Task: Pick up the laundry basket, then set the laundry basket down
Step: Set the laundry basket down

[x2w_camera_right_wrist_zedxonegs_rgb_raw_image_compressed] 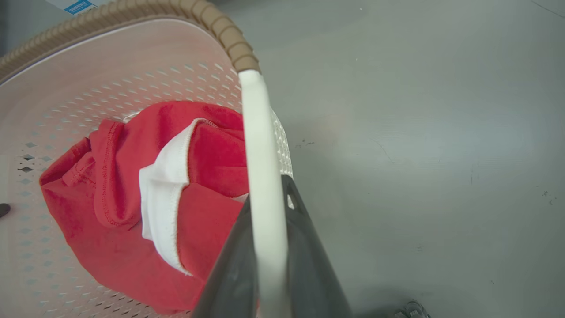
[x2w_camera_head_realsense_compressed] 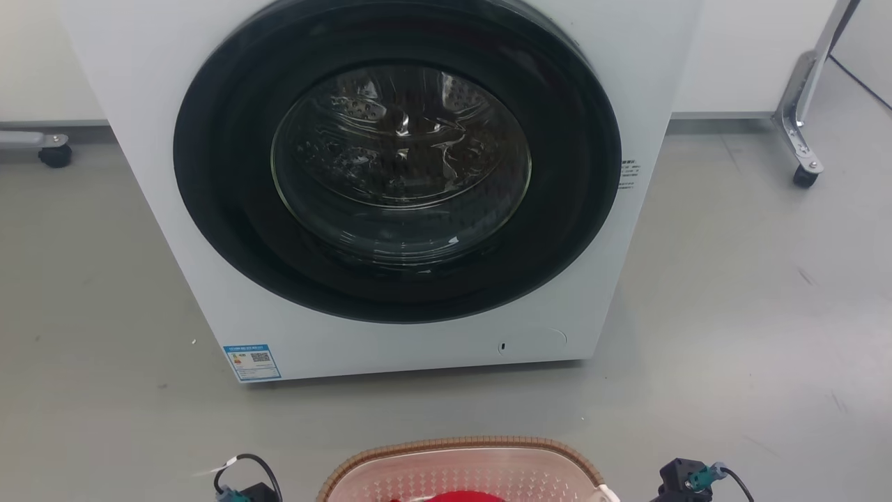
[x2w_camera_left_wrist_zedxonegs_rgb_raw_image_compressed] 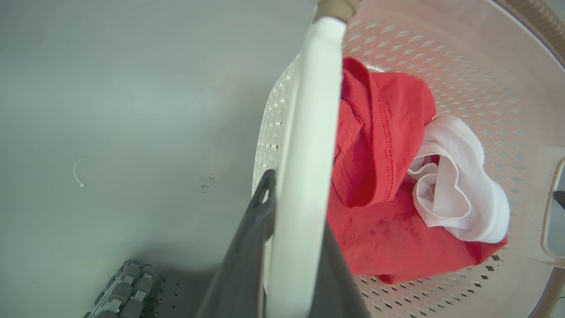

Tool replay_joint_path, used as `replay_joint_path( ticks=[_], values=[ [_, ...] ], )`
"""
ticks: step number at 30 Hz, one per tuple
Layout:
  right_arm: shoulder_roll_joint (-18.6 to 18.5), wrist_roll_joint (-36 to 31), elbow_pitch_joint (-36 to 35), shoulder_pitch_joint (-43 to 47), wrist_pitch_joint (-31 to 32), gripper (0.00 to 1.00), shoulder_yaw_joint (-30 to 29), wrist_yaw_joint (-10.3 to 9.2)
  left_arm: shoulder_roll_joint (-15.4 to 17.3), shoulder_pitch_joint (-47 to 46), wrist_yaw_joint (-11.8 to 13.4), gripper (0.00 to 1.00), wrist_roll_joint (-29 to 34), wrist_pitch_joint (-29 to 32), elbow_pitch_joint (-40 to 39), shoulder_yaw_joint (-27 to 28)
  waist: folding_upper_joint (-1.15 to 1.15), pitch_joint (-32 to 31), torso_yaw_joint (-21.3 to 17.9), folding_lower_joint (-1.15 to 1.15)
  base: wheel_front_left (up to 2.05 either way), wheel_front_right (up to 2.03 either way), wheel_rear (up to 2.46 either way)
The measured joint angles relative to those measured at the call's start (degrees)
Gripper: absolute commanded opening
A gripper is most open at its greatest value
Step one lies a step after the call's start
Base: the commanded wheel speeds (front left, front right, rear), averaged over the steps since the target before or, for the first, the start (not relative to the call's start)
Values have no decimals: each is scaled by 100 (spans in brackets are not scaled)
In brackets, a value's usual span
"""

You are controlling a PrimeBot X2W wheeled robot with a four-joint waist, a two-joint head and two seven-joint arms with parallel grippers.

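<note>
Head view first: the basket (x2w_camera_head_realsense_compressed: pixel 446 442) sits at the bottom centre of the frame, brown rim curving across, a dab of red showing inside. Straight above it stands the washer (x2w_camera_head_realsense_compressed: pixel 390 338), filling the upper middle, its round dark door (x2w_camera_head_realsense_compressed: pixel 397 160) closed with the drum glinting through the glass. A blue sticker (x2w_camera_head_realsense_compressed: pixel 252 361) marks its lower left corner. Grey floor (x2w_camera_head_realsense_compressed: pixel 732 314) all around, a metal wheeled leg (x2w_camera_head_realsense_compressed: pixel 801 139) at upper right and a caster (x2w_camera_head_realsense_compressed: pixel 54 155) at upper left.

Over to the left wrist view: the left gripper (x2w_camera_left_wrist_zedxonegs_rgb_raw_image_compressed: pixel 293 207) rises from the bottom centre, one dark finger on each side of the white left handle (x2w_camera_left_wrist_zedxonegs_rgb_raw_image_compressed: pixel 309 110), pressed against it and clenched. To the right of that handle, inside the perforated walls, lies a red cloth (x2w_camera_left_wrist_zedxonegs_rgb_raw_image_compressed: pixel 379 145) with a white cloth (x2w_camera_left_wrist_zedxonegs_rgb_raw_image_compressed: pixel 454 185) bunched on top of it toward the right.

Right wrist view: same story. The right gripper (x2w_camera_right_wrist_zedxonegs_rgb_raw_image_compressed: pixel 267 194) comes up at bottom centre, fingers squeezing the right handle (x2w_camera_right_wrist_zedxonegs_rgb_raw_image_compressed: pixel 258 132) between them. The cloths lie at left centre of that frame, bare floor on the right.

Whether the basket is touching the floor or hanging clear of it, I cannot tell.
</note>
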Motion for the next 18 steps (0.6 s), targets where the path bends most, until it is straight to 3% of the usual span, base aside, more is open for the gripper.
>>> replay_joint_path(
  ticks=[18],
  values=[
    [-90, -99, -222, -615, -555, 0, 23, -125, 25, -608, 16, 0, 137, -538, -282, -140, 0, 986, -113, 1, 0, 0, 0]
  ],
)
